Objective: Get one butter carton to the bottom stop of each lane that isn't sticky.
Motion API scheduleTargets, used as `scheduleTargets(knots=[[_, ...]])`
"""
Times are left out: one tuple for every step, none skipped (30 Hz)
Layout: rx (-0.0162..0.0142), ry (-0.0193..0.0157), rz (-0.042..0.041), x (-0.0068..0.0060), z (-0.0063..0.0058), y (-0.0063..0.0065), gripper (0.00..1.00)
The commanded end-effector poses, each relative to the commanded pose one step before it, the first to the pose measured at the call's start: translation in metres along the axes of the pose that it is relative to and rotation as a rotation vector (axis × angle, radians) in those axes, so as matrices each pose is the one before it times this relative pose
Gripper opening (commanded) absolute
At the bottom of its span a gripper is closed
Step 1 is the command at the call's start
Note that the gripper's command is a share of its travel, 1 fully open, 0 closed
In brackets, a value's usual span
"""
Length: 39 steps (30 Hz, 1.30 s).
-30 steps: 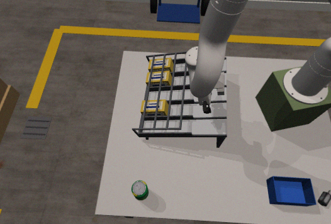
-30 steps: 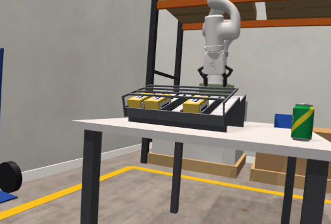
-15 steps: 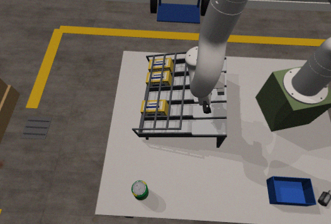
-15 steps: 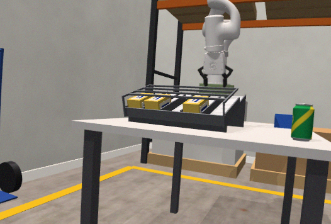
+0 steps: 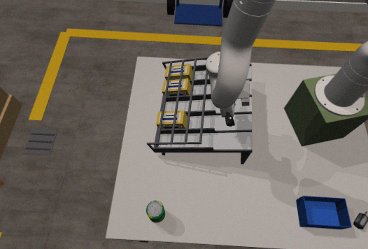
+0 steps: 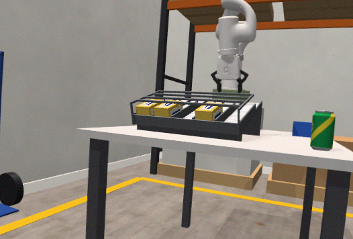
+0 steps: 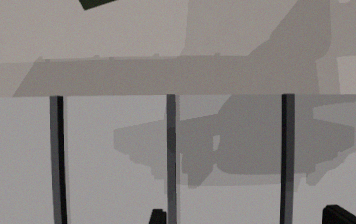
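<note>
The dark-framed shelf (image 5: 202, 150) (image 6: 187, 127) has five sloped lanes, with thin bars over its low end. In the top view, one butter carton (image 5: 187, 74) (image 6: 143, 109) lies at the bottom stop of the topmost lane. A second carton (image 5: 186, 89) (image 6: 163, 110) lies at the stop of the lane beside it. The third carton (image 5: 181, 121) (image 6: 205, 113) lies at the stop of the fourth lane. The third and fifth lanes show no carton. My gripper (image 6: 229, 88) (image 7: 245, 215) is open and empty above the shelf's high end; the arm partly hides it in the top view.
A green and yellow can (image 5: 155, 210) (image 6: 323, 130) stands on the table (image 5: 230, 206) (image 6: 274, 144). A blue bin (image 5: 322, 212) (image 6: 301, 129) and a small dark object (image 5: 361, 221) are at the near right in the top view. The arm's green base block (image 5: 296, 122) stands beyond the shelf's high end.
</note>
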State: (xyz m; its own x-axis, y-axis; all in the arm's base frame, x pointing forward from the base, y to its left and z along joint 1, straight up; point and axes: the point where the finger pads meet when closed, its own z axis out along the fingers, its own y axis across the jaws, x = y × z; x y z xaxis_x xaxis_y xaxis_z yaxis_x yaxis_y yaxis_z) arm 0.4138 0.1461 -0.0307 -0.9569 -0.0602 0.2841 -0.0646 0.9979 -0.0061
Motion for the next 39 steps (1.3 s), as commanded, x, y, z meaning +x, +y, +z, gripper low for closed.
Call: scheduleTargets(knots=[[-0.0004, -0.0015, -0.00011, -0.00063, -0.00073, 0.00021, 1.0], [0.0, 0.0, 0.0, 0.0, 0.0, 0.0, 1.0], [0.0, 0.0, 0.0, 0.0, 0.0, 0.0, 1.0], [0.0, 0.0, 0.0, 0.0, 0.0, 0.0, 1.0], [0.0, 0.0, 0.0, 0.0, 0.0, 0.0, 1.0], [0.0, 0.0, 0.0, 0.0, 0.0, 0.0, 1.0], [0.0, 0.0, 0.0, 0.0, 0.0, 0.0, 1.0], [0.0, 0.0, 0.0, 0.0, 0.0, 0.0, 1.0], [0.0, 0.0, 0.0, 0.0, 0.0, 0.0, 1.0], [0.0, 0.0, 0.0, 0.0, 0.0, 0.0, 1.0], [0.0, 0.0, 0.0, 0.0, 0.0, 0.0, 1.0], [0.0, 0.0, 0.0, 0.0, 0.0, 0.0, 1.0], [0.0, 0.0, 0.0, 0.0, 0.0, 0.0, 1.0], [0.0, 0.0, 0.0, 0.0, 0.0, 0.0, 1.0], [0.0, 0.0, 0.0, 0.0, 0.0, 0.0, 1.0], [0.0, 0.0, 0.0, 0.0, 0.0, 0.0, 1.0], [0.0, 0.0, 0.0, 0.0, 0.0, 0.0, 1.0], [0.0, 0.0, 0.0, 0.0, 0.0, 0.0, 1.0], [0.0, 0.0, 0.0, 0.0, 0.0, 0.0, 1.0], [0.0, 0.0, 0.0, -0.00022, 0.02815, 0.00063, 1.0], [0.0, 0.0, 0.0, 0.0, 0.0, 0.0, 1.0], [0.0, 0.0, 0.0, 0.0, 0.0, 0.0, 1.0], [0.0, 0.0, 0.0, 0.0, 0.0, 0.0, 1.0], [0.0, 0.0, 0.0, 0.0, 0.0, 0.0, 1.0], [0.0, 0.0, 0.0, 0.0, 0.0, 0.0, 1.0], [0.0, 0.0, 0.0, 0.0, 0.0, 0.0, 1.0], [0.0, 0.0, 0.0, 0.0, 0.0, 0.0, 1.0], [0.0, 0.0, 0.0, 0.0, 0.0, 0.0, 1.0], [0.0, 0.0, 0.0, 0.0, 0.0, 0.0, 1.0], [0.0, 0.0, 0.0, 0.0, 0.0, 0.0, 1.0], [0.0, 0.0, 0.0, 0.0, 0.0, 0.0, 1.0], [0.0, 0.0, 0.0, 0.0, 0.0, 0.0, 1.0], [0.0, 0.0, 0.0, 0.0, 0.0, 0.0, 1.0], [0.0, 0.0, 0.0, 0.0, 0.0, 0.0, 1.0], [0.0, 0.0, 0.0, 0.0, 0.0, 0.0, 1.0], [0.0, 0.0, 0.0, 0.0, 0.0, 0.0, 1.0], [0.00008, -0.00024, 0.00002, -0.00003, -0.0005, -0.00002, 0.0], [0.0, 0.0, 0.0, 0.0, 0.0, 0.0, 0.0], [0.0, 0.0, 0.0, 0.0, 0.0, 0.0, 0.0]])
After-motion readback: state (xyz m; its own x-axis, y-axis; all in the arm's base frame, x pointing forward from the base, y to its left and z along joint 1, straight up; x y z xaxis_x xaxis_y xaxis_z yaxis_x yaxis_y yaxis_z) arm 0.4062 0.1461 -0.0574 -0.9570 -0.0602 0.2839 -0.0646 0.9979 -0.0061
